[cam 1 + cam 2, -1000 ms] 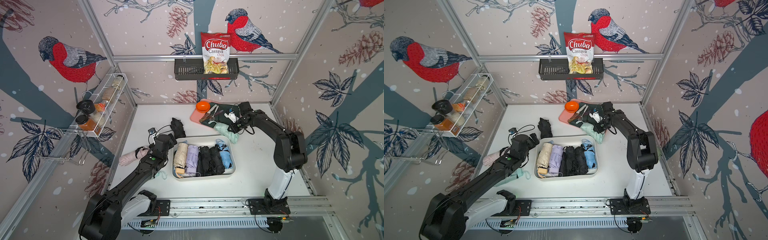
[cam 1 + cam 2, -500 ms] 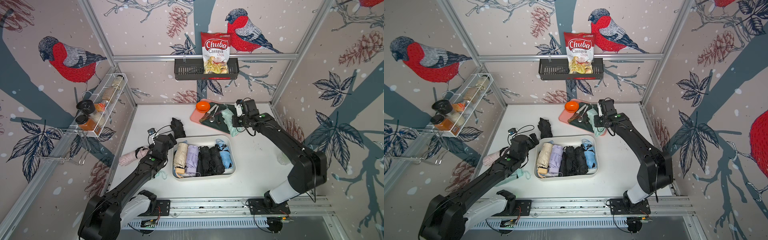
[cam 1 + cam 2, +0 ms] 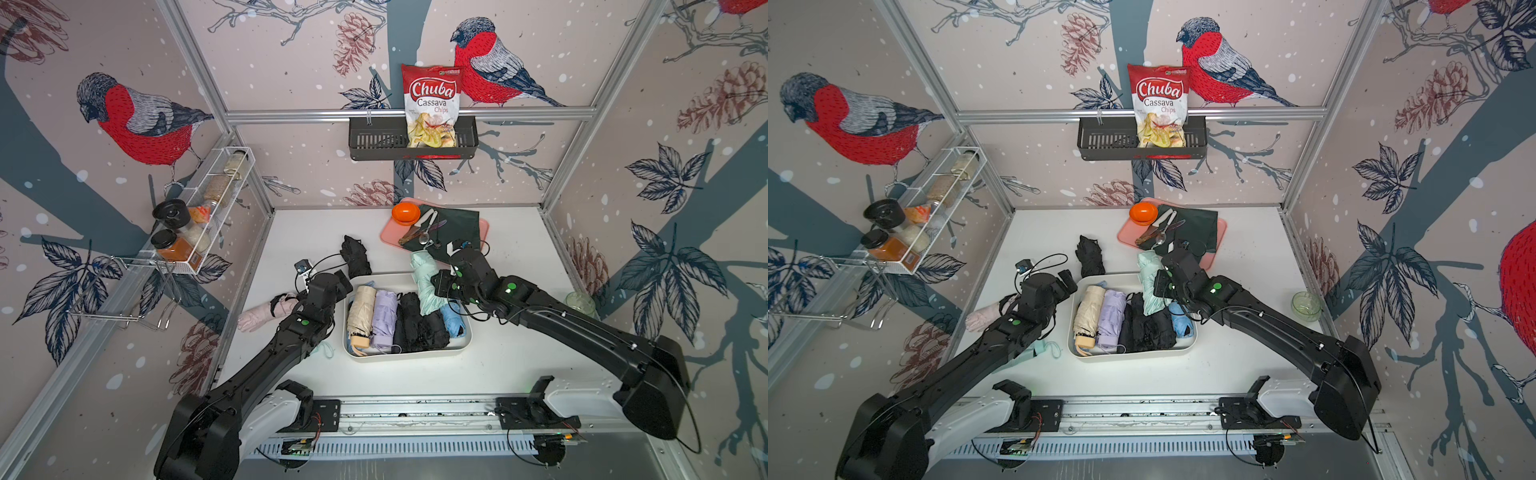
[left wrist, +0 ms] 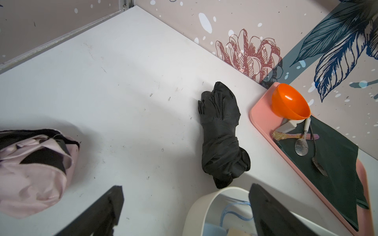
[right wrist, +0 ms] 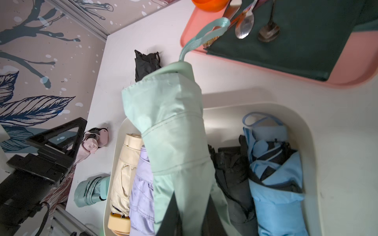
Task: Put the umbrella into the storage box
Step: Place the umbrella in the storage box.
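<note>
Right claw point(image 5: 192, 206) is clamped on the mint umbrella point(image 5: 173, 132) around its middle, and the umbrella hangs tilted above the box point(image 3: 409, 355), not yet resting in it; its strap end reaches out past the far rim toward the pink tray point(image 5: 347, 77). Left claw point(image 4: 186, 187) stands wide apart, holding nothing, over the worktop point(image 4: 122, 81) by the box's far left corner. Beige point(image 3: 360, 309), lilac point(image 3: 383, 318), black point(image 3: 419, 328) and blue point(image 3: 453, 320) umbrellas already lie side by side across the box, leaving no clear gap that I can see. I judge this to be the placing step: the next move calls for bringing the mint umbrella back so its strap end clears the far rim, laying it level and parallel to the others, probably on top of the black ones, then parting the fingers. A black umbrella point(image 4: 221, 134), a pink one point(image 4: 34, 169) and a second mint one point(image 5: 90, 191) wait on the worktop
</note>
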